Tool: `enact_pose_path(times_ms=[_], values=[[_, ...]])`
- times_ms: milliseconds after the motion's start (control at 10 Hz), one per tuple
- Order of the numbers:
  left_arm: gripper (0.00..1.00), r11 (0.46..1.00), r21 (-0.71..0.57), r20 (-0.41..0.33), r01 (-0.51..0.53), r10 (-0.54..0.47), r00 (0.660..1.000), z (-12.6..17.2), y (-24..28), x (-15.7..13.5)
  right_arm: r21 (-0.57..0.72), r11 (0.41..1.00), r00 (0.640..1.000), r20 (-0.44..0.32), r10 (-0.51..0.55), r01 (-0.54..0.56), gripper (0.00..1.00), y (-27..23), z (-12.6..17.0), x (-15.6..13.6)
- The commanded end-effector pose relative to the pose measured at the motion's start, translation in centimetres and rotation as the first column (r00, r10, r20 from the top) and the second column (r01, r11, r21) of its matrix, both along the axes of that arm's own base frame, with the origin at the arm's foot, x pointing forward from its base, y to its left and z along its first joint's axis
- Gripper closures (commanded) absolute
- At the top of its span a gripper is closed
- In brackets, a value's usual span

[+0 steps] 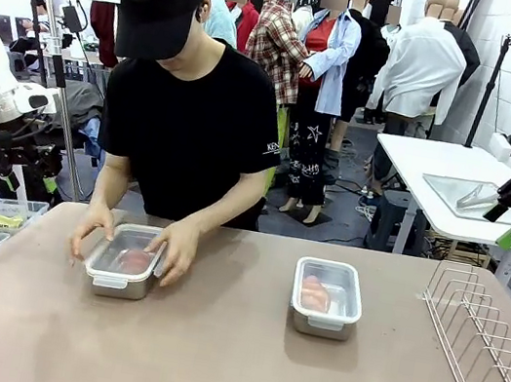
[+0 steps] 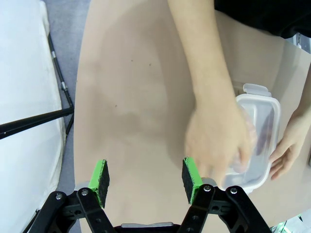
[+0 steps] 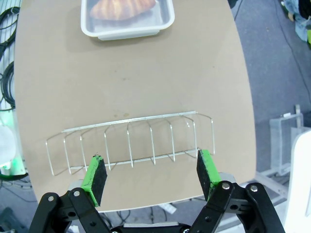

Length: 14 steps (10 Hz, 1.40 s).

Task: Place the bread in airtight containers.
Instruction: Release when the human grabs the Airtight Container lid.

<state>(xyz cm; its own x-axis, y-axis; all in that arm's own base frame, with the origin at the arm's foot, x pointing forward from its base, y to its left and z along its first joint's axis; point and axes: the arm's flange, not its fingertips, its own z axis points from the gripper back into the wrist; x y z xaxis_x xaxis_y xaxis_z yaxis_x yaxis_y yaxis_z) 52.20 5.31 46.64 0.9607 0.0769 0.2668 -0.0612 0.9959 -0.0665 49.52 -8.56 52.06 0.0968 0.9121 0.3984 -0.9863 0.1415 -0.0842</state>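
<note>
A person across the table presses both hands on the clear lid of the left airtight container [image 1: 123, 267]; a piece of bread [image 1: 132, 259] shows through the lid. The right airtight container [image 1: 327, 298] stands lidded mid-table, with its bread [image 1: 315, 293] inside. My left gripper [image 2: 146, 177] hangs open and empty above the table's left end, beside that left container [image 2: 262, 145] and the person's hand [image 2: 216, 141]. My right gripper [image 3: 150, 172] is open and empty, high over the wire rack [image 3: 131, 141], with the right container [image 3: 127, 19] and its bread [image 3: 121, 7] beyond. It is raised at the far right [image 1: 510, 234].
A wire rack [image 1: 480, 334] lies along the table's right edge. A white side table [image 1: 454, 187] with a clear tray stands behind on the right. The person's arms reach over the table's far left part. Bare tabletop [image 1: 206, 360] lies in front of both containers.
</note>
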Motion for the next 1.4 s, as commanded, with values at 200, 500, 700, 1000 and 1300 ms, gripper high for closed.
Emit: enact_pose_path(times_ms=[200, 500, 700, 1000, 1300], values=[[0.22, 1.0, 0.014, 0.001, 0.006, -0.006, 1.0, 0.17, 0.11, -0.05, -0.021, 1.0, 1.0, -0.001, -0.017, 0.017, 0.08, 0.36, 0.16, 0.18], [0.22, 1.0, 0.014, 0.001, 0.006, -0.006, 1.0, 0.17, 0.11, -0.05, -0.021, 1.0, 1.0, -0.001, -0.017, 0.017, 0.08, 0.36, 0.16, 0.18], [0.22, 1.0, 0.014, 0.001, 0.006, -0.006, 1.0, 0.17, 0.11, -0.05, -0.021, 1.0, 1.0, -0.001, -0.017, 0.017, 0.08, 0.36, 0.16, 0.18], [0.22, 1.0, 0.014, 0.001, 0.006, -0.006, 1.0, 0.17, 0.11, -0.05, -0.021, 1.0, 1.0, -0.001, -0.017, 0.017, 0.08, 0.36, 0.16, 0.18], [0.22, 1.0, 0.014, 0.001, 0.006, -0.006, 1.0, 0.17, 0.11, -0.05, -0.021, 1.0, 1.0, -0.001, -0.017, 0.017, 0.08, 0.36, 0.16, 0.18]])
